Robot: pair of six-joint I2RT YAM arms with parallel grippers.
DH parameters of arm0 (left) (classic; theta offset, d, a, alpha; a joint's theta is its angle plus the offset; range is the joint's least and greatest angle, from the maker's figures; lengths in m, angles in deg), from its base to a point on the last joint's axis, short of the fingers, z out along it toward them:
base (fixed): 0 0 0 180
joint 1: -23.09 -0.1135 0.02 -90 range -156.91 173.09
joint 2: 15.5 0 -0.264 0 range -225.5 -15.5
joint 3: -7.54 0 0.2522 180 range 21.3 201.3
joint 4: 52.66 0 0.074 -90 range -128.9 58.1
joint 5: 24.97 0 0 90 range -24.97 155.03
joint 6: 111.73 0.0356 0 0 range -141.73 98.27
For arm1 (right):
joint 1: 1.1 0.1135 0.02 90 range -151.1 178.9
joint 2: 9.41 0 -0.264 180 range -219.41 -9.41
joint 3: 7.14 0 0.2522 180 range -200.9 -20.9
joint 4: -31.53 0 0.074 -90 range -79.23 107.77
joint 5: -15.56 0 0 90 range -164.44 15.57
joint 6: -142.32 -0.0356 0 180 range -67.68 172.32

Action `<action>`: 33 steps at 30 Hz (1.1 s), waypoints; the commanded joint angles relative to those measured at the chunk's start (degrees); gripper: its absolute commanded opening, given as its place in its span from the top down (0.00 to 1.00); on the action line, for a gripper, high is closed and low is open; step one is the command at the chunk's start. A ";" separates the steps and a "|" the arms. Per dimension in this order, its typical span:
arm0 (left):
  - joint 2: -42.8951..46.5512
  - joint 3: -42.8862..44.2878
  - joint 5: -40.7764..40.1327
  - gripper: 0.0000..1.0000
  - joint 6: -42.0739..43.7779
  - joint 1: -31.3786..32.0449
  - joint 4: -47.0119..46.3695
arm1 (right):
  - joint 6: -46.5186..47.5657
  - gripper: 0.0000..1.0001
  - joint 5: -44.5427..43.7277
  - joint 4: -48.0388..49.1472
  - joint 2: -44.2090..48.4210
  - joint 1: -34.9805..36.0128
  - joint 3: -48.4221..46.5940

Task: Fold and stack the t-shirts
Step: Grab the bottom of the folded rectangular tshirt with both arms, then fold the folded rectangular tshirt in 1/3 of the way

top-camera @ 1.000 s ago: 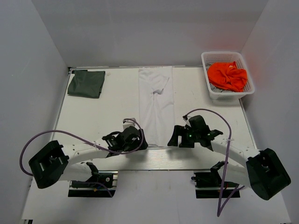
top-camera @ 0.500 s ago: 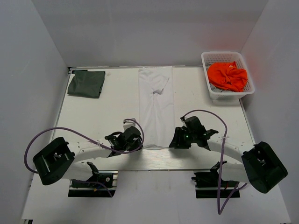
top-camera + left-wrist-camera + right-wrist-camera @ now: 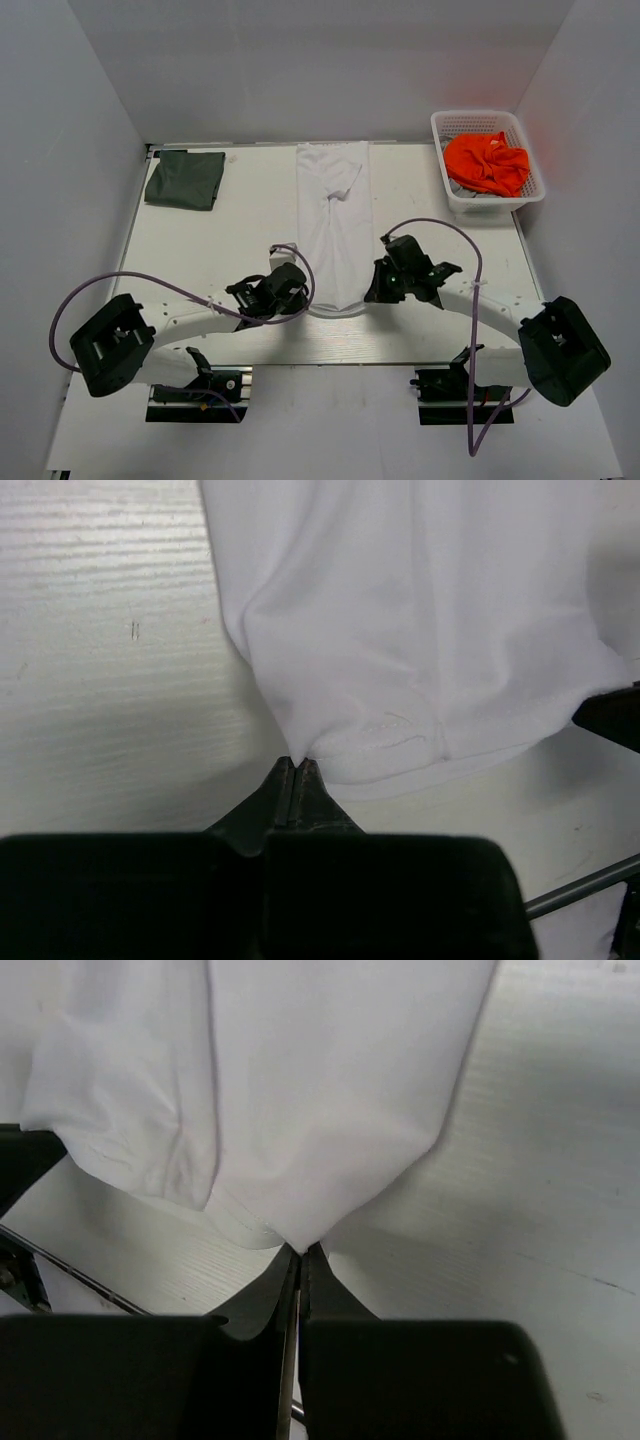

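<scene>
White t-shirt (image 3: 335, 225), already folded lengthwise into a narrow strip, lying down the middle of the worktop (image 3: 220, 240) from its far edge toward the near edge. The cloth is soft, light and limp: in the left wrist view it gathers into loose folds above the pinch (image 3: 420, 630), and in the right wrist view it drapes in the same slack way (image 3: 300, 1080). It will probably sag between two holds and slide easily over the smooth surface. The sensible holds are the two near hem corners, taken through all layers so none drops away. The left end effector (image 3: 297, 770) is pressed together on the left hem corner, and the right end effector (image 3: 301, 1252) is pinching the right hem corner; in the overhead view they flank the strip's near end, left (image 3: 300, 300) and right (image 3: 375, 292). The likely next step is to carry the hem toward the collar, keeping both corners level. A dark grey-green t-shirt (image 3: 185, 178) lies folded at the far left corner. At the far right, a white basket (image 3: 440, 130) holds an orange garment (image 3: 485, 162).
</scene>
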 commanded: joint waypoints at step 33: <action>-30.81 43.82 -13.59 1.00 22.04 -19.22 -4.42 | 5.97 1.00 -19.13 -1.53 -33.19 -8.88 -48.72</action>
